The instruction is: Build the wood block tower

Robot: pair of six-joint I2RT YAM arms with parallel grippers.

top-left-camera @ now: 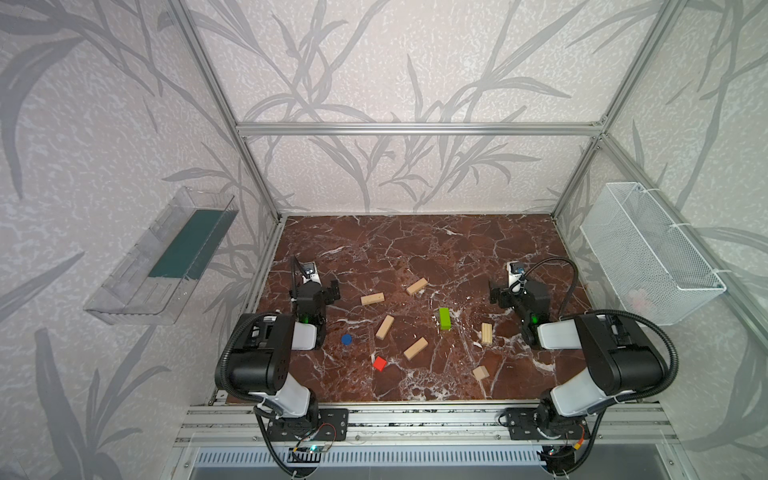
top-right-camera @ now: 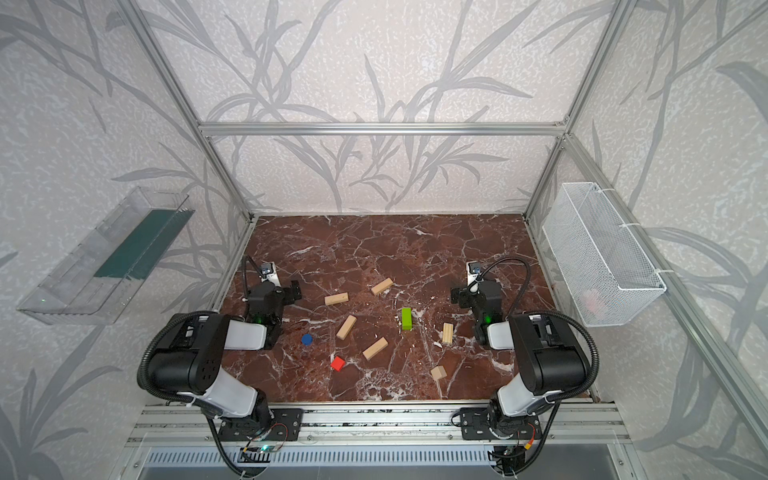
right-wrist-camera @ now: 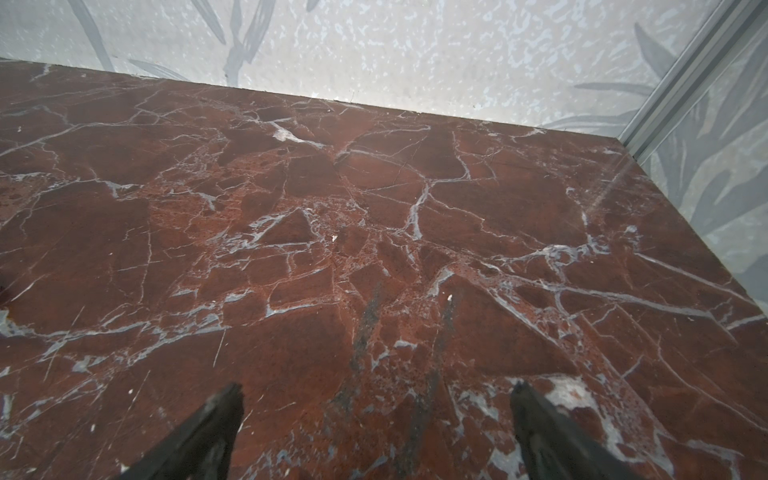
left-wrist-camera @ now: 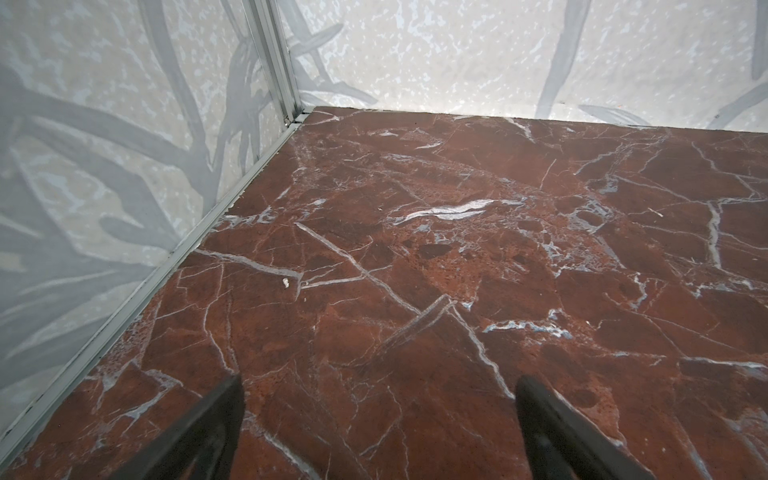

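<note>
Wood block tower pieces [top-left-camera: 415,348] flat, scattered centre to lower-centre in both top views, nothing stacked. We reckon step one: pick base bar. Left gripper [top-left-camera: 316,286] sits left of spread, right gripper [top-left-camera: 513,289] right of it, neither touching any block. Left pale bar [top-left-camera: 372,299] just right of left gripper, right pale bar [top-left-camera: 486,333] lower-left of right one.

Left wrist view: jaws spread wide, empty, only marble table [left-wrist-camera: 457,249].

Right wrist view: same, jaws released, no block ahead.

Next, we guess: swing inward, drop over bar.
</note>
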